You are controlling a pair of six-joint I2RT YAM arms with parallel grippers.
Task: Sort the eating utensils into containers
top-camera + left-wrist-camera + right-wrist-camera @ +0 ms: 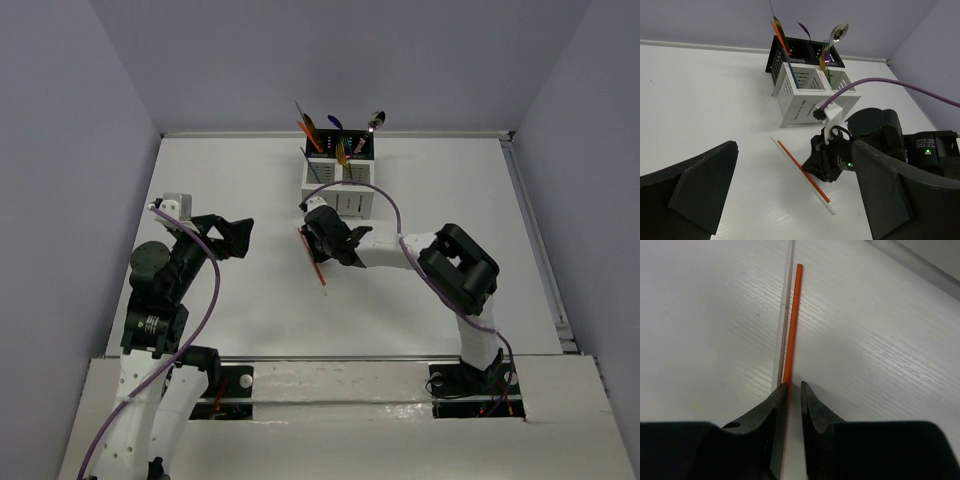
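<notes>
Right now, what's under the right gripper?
An orange chopstick and a pale chopstick lie side by side on the table, running under the right gripper. The fingers cover their near ends, so any grip cannot be seen.

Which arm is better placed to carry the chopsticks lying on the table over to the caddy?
Right. The right gripper sits down on the orange chopstick and pale chopstick, jaws almost together, close to the white caddy. The left gripper hangs open, off to the side.
</notes>
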